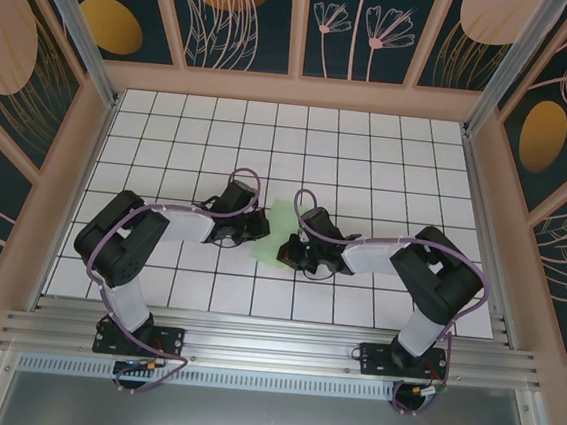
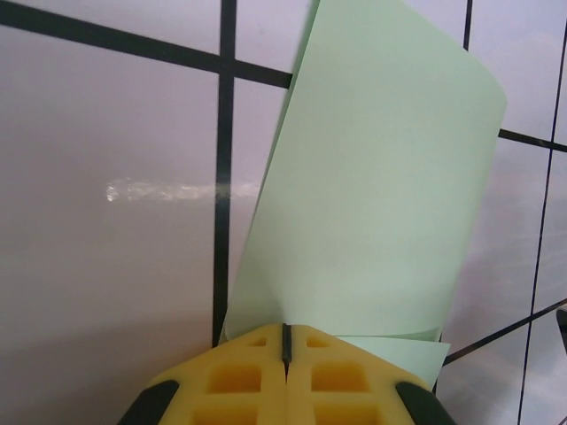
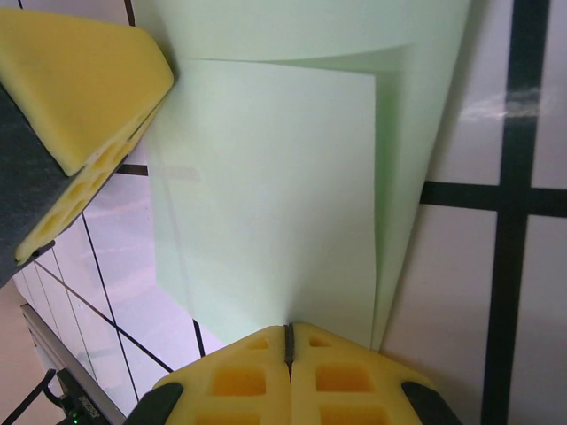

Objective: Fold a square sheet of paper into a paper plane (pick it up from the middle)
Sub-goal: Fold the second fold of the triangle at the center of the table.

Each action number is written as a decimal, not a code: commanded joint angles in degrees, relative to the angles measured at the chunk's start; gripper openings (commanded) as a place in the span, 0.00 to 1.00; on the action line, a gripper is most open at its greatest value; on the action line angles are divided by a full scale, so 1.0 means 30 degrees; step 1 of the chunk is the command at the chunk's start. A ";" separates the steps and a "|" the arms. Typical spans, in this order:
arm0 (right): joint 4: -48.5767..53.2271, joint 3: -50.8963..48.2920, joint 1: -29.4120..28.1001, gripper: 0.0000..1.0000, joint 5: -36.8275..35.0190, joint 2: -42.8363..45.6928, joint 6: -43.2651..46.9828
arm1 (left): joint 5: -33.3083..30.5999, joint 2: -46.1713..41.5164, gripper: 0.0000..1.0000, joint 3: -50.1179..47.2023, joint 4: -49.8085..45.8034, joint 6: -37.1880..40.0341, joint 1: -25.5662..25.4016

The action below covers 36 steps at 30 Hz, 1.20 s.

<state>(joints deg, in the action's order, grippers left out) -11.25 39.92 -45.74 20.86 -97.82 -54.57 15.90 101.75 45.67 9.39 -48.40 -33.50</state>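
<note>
Currently: first fold in hand. Sheet (image 1: 279,222): at centre of table (image 1: 369,160), doubled over, layers uneven. Left gripper (image 2: 286,341): clamped on sheet. Right gripper (image 3: 288,336): clamped on sheet likewise. Next, likely: align edges, press crease onto table.

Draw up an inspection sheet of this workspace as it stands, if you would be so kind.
Surface: white tiled tabletop with black grid lines, flat.
Job's things: thin pale green square sheet of paper lies mid-table between the arms, partly folded over itself with one layer curling up; no finished plane.
Clutter: nothing seen.
Grippers: left gripper and right gripper both have their jaws shut with the tips at the sheet; pinching or just pressing, cannot tell.
Cables: purple cables loop along both arms.
Surroundings: dark teal floral wall panels in peach frames; aluminium rails at the near edge.
</note>
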 commanded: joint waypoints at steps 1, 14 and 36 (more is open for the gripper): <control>0.1953 -0.0358 -0.0202 0.00 -0.0186 -0.0966 0.0054 | -0.1523 0.0545 0.00 0.0267 -0.0522 0.0489 0.0720; 0.2048 -0.0215 -0.0193 0.00 -0.0128 -0.0895 0.0272 | -0.1529 0.0904 0.02 0.1472 -0.1362 0.1038 0.1580; 0.2446 0.1290 0.1304 0.42 -0.3082 0.2821 0.1468 | 0.4198 -0.3382 0.10 -0.1072 0.1159 0.1176 0.1361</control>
<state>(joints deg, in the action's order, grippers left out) -5.39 44.58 -43.00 14.26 -89.41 -50.83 24.69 90.74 43.66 10.48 -45.21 -28.77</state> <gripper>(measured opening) 0.414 0.100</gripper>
